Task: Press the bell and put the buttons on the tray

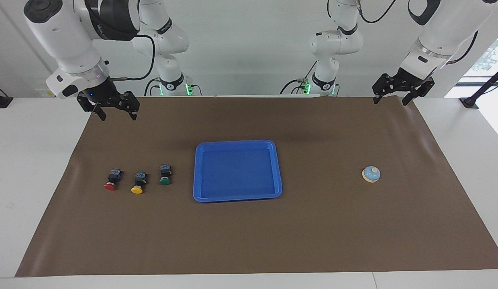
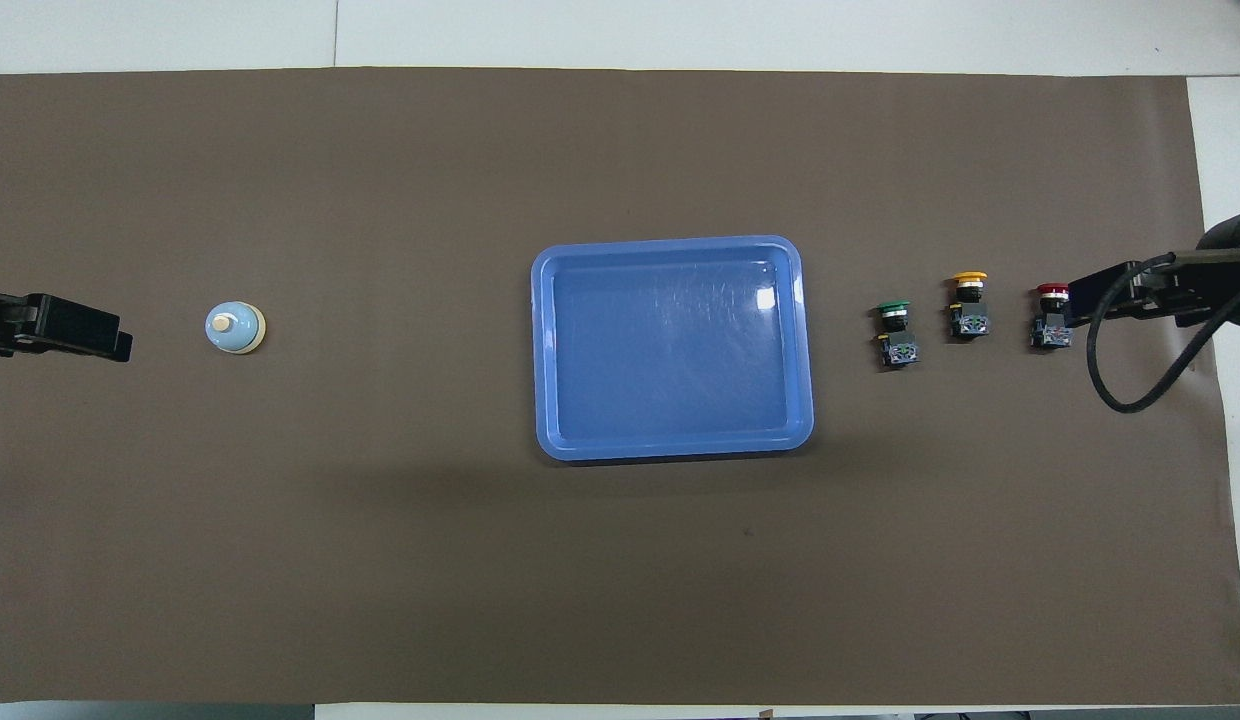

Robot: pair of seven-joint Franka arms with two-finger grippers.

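brown mat (image 1: 249,233) covers the table (image 1: 28,168). blue tray (image 1: 198,172) sits mid-mat, nothing in it. right gripper (image 1: 115,114) hangs over the mat edge at the right arm's end, jaws wide, holding nothing. left gripper (image 1: 390,99) hangs over the mat edge at the left arm's end, jaws wide too, nothing in them. three buttons in a row beside the tray toward the right arm's end: green button (image 1: 165,175) closest to the tray, then yellow button (image 1: 139,183), then red button (image 1: 113,180). bell (image 1: 371,174) alone toward the left arm's end, well apart from the tray.
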